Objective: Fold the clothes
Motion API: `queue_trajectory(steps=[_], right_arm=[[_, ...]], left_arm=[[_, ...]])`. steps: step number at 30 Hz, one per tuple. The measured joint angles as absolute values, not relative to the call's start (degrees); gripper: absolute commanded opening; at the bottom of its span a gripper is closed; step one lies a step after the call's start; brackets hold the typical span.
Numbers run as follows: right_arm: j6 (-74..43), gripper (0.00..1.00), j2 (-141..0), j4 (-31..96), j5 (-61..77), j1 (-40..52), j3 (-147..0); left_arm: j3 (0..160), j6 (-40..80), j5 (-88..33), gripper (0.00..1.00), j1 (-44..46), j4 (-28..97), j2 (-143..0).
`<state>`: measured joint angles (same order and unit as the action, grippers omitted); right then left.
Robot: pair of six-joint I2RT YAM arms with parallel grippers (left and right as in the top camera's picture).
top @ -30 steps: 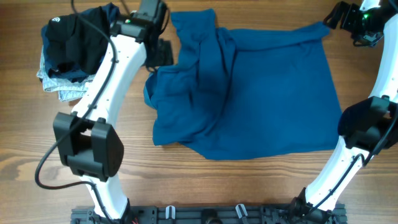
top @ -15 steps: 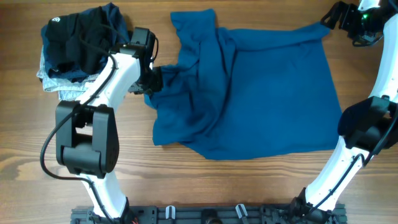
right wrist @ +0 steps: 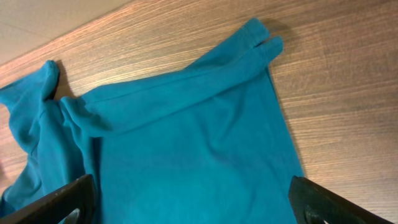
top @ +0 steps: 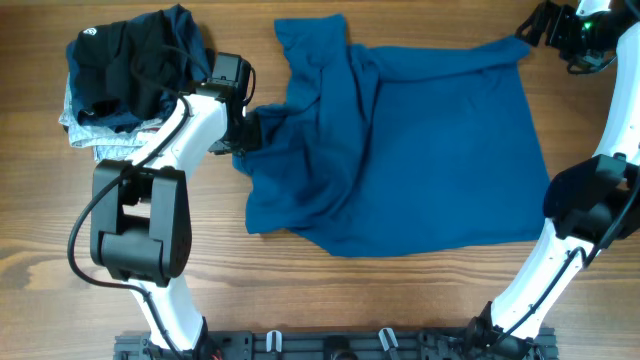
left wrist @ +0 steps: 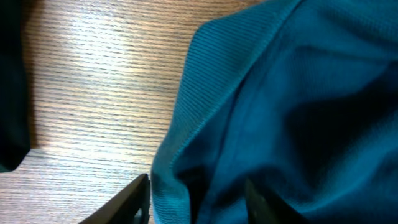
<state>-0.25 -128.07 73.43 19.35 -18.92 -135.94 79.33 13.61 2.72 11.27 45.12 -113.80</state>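
Shirt (top: 430, 150) is lying limp, likely light, best pinched at left edge, left gripper (left wrist: 198, 199) straddling it, grip unclear; right gripper (right wrist: 199, 199) spread.

the clothes (top: 420, 170) are one plain deep teal-blue with no print. between the left gripper's (left wrist: 199, 202) black fingers (left wrist: 134, 199) the cloth shows a fine ribbed knit, brighter teal along the hem and nearly navy in the folds. left of that gripper the table (left wrist: 93, 93) is pale brown wood with close, straight grain. ahead of the right gripper (right wrist: 186, 199), also black, the same teal lies on warm light-brown grain. behind the left gripper sits a black garment (top: 110, 65) with a small white logo, on top of a light-blue, washed-looking denim piece (top: 85, 135). the left arm (top: 185, 130) and right arm (top: 550, 260) are white with black joints.
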Motion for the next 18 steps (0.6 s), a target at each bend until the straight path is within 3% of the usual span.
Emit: queue_trajectory(steps=[2, 3, 5, 18], right_arm=[[0.14, 0.99, -128.07, 73.28, 19.40, -18.92, -135.94], [0.19, 0.99, -128.07, 73.25, 19.46, -18.92, -135.94], [0.34, 0.99, -128.07, 73.23, 19.49, -18.92, -135.94], [0.34, 0.99, -128.07, 73.19, 19.49, -18.92, -135.94]], left_arm=[[79.33, 13.61, 3.20, 0.48, 11.05, 44.60, -113.80], [79.31, 13.61, 3.36, 0.39, 10.76, 43.94, -113.80], [79.31, 13.30, 3.60, 0.12, 10.24, 42.48, -113.80], [79.31, 12.91, 3.60, 0.04, 9.74, 39.79, -114.85]])
